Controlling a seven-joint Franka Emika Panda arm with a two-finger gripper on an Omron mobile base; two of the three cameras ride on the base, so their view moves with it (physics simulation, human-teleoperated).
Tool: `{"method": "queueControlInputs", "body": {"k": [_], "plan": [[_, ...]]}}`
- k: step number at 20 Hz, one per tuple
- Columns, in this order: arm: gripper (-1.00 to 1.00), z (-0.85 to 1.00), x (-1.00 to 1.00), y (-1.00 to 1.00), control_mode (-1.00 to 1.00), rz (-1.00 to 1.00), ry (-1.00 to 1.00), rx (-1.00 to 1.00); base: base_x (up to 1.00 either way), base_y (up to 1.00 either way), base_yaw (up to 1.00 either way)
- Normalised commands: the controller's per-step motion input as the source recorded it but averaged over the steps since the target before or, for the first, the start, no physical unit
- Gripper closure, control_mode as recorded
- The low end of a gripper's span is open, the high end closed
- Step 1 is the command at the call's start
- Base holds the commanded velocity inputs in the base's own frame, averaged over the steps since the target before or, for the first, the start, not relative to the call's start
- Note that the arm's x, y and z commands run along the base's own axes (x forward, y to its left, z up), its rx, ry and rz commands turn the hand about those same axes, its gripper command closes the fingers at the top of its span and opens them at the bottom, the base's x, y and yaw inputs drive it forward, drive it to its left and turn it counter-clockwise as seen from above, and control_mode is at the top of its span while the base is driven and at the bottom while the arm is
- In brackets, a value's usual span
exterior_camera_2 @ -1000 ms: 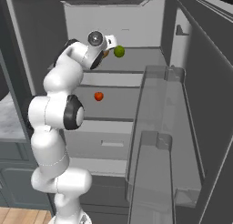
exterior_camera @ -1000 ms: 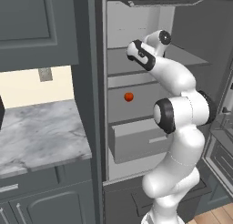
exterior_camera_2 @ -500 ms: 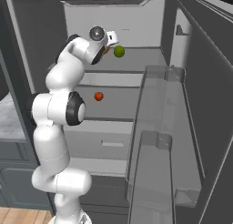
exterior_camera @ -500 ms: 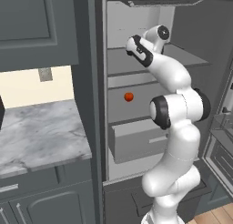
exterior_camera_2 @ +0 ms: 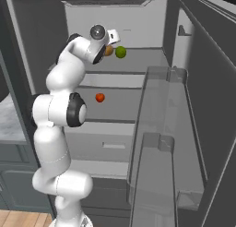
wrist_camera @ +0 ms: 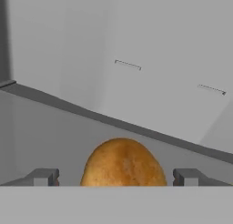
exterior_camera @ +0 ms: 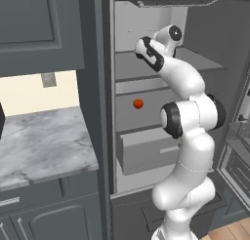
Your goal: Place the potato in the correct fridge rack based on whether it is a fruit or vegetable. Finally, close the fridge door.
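Potato [wrist_camera: 123,164]: matt tan-brown skin, faintly mottled, slightly rough
Fridge rack [exterior_camera_2: 138,60]: smooth matt grey plate
Fridge door [exterior_camera_2: 207,110]: flat dark grey, matt; inner bins [exterior_camera_2: 156,129] clear glossy plastic
Green ball [exterior_camera_2: 120,52]: smooth, soft sheen
Counter [exterior_camera: 39,146]: polished grey-veined marble
Floor [exterior_camera: 234,231]: light wood planks

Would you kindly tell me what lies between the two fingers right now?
The potato sits in the gap between the fingers in the hand view, with space at both sides; bare upper fridge rack lies beyond it.
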Motion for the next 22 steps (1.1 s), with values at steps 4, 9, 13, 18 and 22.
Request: {"method": "queueControlInputs", "body": {"k": [4,9,13,18,22], "plan": [[-1.00,0.14,-0.12,0.00,-1.00,0.00,-0.05,0.00,0.00,0.00,0.00],[-1.00,0.25,-0.85,0.00,-1.00,0.00,-0.02,0.00,0.00,0.00,0.00],[-1.00,0.25,-1.00,0.00,-1.00,-0.04,0.08,0.00,0.00,0.00,0.00],[-1.00,0.01,-1.00,0.00,-1.00,-0.02,0.09,0.00,0.00,0.00,0.00],[-1.00,-0.28,-0.95,0.00,-1.00,0.00,0.15,0.00,0.00,0.00,0.00]]}}
